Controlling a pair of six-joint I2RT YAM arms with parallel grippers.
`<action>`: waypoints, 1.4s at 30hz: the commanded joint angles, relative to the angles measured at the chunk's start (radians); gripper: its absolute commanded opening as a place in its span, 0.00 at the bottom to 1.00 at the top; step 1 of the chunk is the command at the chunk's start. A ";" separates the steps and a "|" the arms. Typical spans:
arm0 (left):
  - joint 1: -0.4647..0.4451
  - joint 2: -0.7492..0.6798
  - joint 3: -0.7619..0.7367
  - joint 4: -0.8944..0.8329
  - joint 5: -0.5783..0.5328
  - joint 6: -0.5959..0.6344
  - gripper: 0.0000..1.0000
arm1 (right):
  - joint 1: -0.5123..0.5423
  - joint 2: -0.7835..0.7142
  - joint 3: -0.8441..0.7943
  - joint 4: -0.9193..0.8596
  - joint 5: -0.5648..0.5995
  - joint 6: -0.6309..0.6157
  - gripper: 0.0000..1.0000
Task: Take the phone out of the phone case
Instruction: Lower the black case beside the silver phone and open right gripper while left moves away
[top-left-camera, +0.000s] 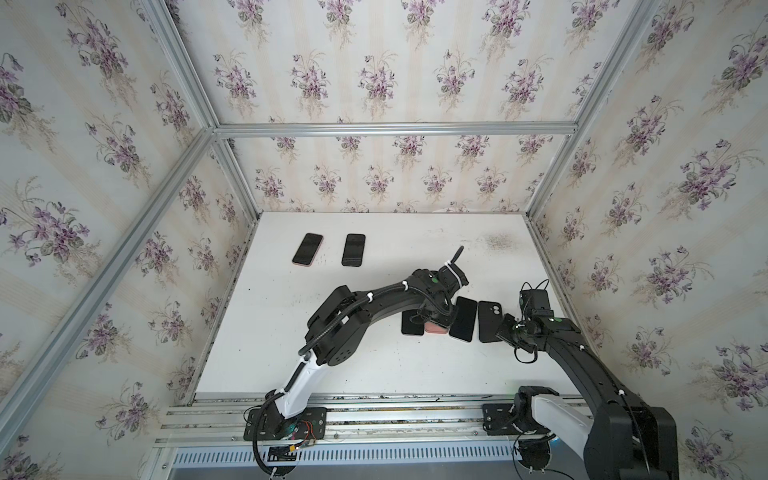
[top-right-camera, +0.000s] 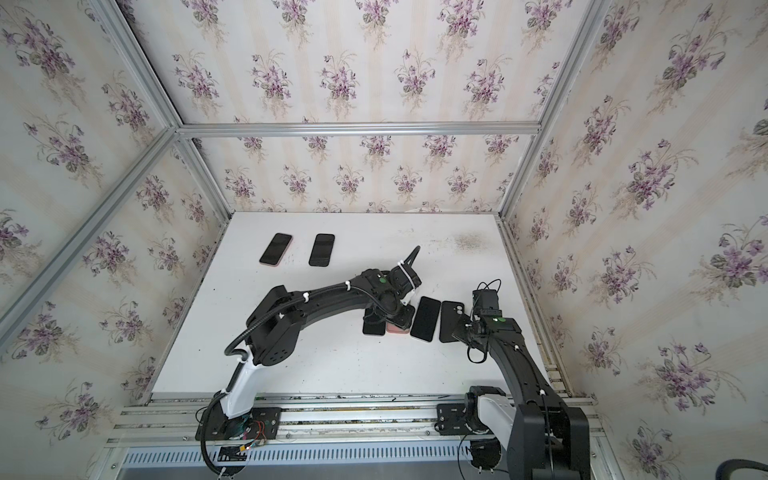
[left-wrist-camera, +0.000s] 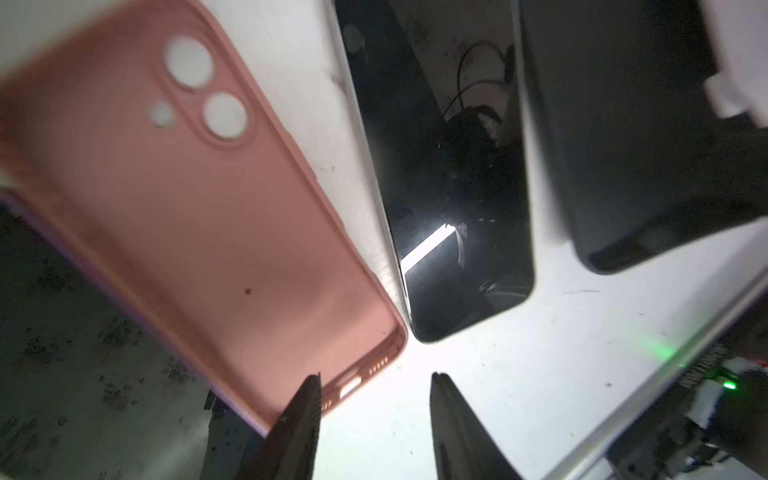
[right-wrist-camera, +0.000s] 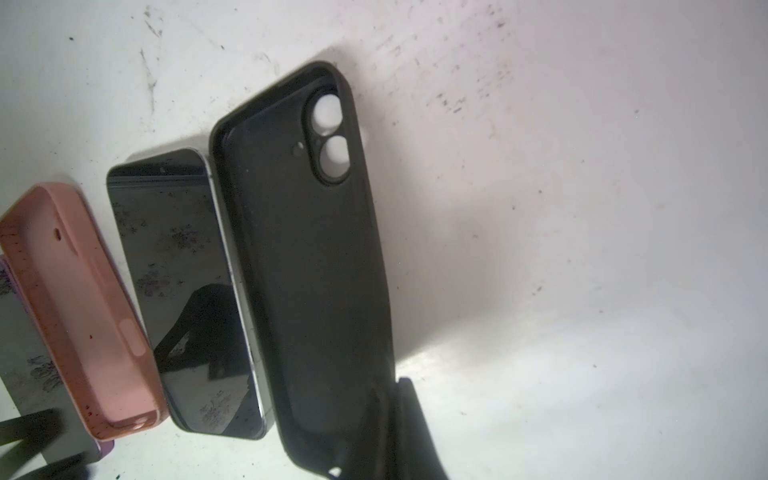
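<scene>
An empty pink phone case (left-wrist-camera: 187, 208) lies tilted, one long side resting on a dark phone with a purple edge (right-wrist-camera: 25, 353). My left gripper (left-wrist-camera: 376, 376) stands open just off the case's port end, one fingertip (left-wrist-camera: 313, 386) overlapping its rim and bare table between the jaws. In both top views this gripper (top-left-camera: 434, 322) hangs over the pink case (top-left-camera: 436, 329). Beside it lies a bare black phone (right-wrist-camera: 187, 299), screen up. Beyond that lies an empty black phone case (right-wrist-camera: 299, 270). My right gripper (right-wrist-camera: 390, 390) is shut on its lower rim.
Two more dark phones (top-left-camera: 307, 248) (top-left-camera: 353, 249) lie side by side at the back left of the white table (top-left-camera: 374, 365). Wallpapered walls close in three sides. An aluminium rail (top-left-camera: 374, 415) carrying both arm bases runs along the front.
</scene>
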 joint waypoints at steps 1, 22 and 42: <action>0.021 -0.106 -0.007 0.023 0.001 -0.010 0.53 | 0.002 0.014 0.018 0.019 -0.009 -0.017 0.00; 0.353 -0.681 -0.470 0.195 0.131 -0.092 0.87 | 0.152 0.212 0.071 0.137 0.005 0.025 0.02; 0.692 -0.921 -0.674 0.173 0.200 -0.068 1.00 | 0.402 0.374 0.109 0.291 0.033 0.173 0.04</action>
